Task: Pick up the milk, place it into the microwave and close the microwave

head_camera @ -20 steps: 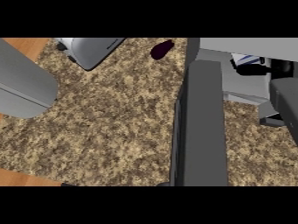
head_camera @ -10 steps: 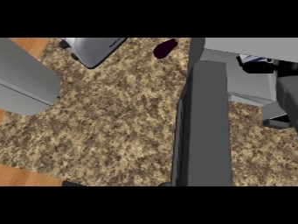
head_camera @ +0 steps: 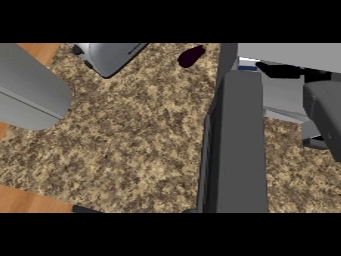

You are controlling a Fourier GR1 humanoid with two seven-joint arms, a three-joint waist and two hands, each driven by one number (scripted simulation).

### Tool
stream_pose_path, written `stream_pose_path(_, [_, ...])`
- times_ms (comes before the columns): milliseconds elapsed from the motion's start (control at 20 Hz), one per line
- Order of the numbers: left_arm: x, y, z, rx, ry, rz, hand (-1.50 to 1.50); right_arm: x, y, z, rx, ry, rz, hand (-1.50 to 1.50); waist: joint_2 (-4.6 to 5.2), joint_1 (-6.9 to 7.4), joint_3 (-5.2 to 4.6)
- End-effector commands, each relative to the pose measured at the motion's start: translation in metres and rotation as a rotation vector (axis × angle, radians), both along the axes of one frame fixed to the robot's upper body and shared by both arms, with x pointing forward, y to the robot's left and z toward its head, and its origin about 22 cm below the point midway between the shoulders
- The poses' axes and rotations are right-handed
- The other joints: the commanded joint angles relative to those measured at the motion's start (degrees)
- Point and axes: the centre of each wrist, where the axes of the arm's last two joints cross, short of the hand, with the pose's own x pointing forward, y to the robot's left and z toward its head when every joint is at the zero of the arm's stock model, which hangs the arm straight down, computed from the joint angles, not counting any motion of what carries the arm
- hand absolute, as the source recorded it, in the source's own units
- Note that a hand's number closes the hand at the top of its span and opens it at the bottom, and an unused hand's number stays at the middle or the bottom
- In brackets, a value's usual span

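Grey metal fills the right half of the head view: the open microwave door stands edge-on as a tall dark slab running from twelve to six o'clock, and the microwave body is seen as a pale band across the top right. Behind the door, at about one o'clock, a small white and blue shape is glimpsed just inside the cavity; it is judged to be the milk, though too little is shown for certainty. A black form beside it, deeper in the cavity, is taken for the right hand. Whether its fingers are spread, pressed together or curled round the carton cannot be told, since it is largely hidden in shadow. The right forearm enters from four o'clock and reaches up towards twelve.

The relation that matters is this: the door's long axis lies straight along the twelve-to-six line, directly to the nine o'clock side of the right arm, with the arm between door and cavity. The door can be swung shut only once that arm is drawn back towards four o'clock. The right hand is much the nearer to both milk and door. A light grey object is seen far off at nine o'clock, with the left hand out of view.

On the speckled counter a grey appliance and a dark purple object lie near twelve o'clock, well apart from the action.
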Motion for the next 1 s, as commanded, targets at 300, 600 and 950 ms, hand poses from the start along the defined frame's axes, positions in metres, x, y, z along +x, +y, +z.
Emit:
stream_pose_path(300, [0.01, -0.001, -0.004, 0.013, 0.019, -0.009, -1.5, 0.015, 0.054, 0.01, -0.081, 0.103, 0.071, -1.5, -0.56, 0.64, -0.48])
stream_pose_path(600, [0.013, -0.004, -0.012, 0.012, 0.043, -0.019, -1.5, 0.02, 0.107, 0.012, -0.048, 0.081, 0.07, -1.5, -1.23, -0.43, -0.5])
stream_pose_path(950, [0.014, -0.008, -0.018, 0.01, 0.069, -0.038, -1.5, 0.022, 0.116, 0.018, -0.034, 0.013, 0.077, -1.5, -1.68, -1.81, -0.42])
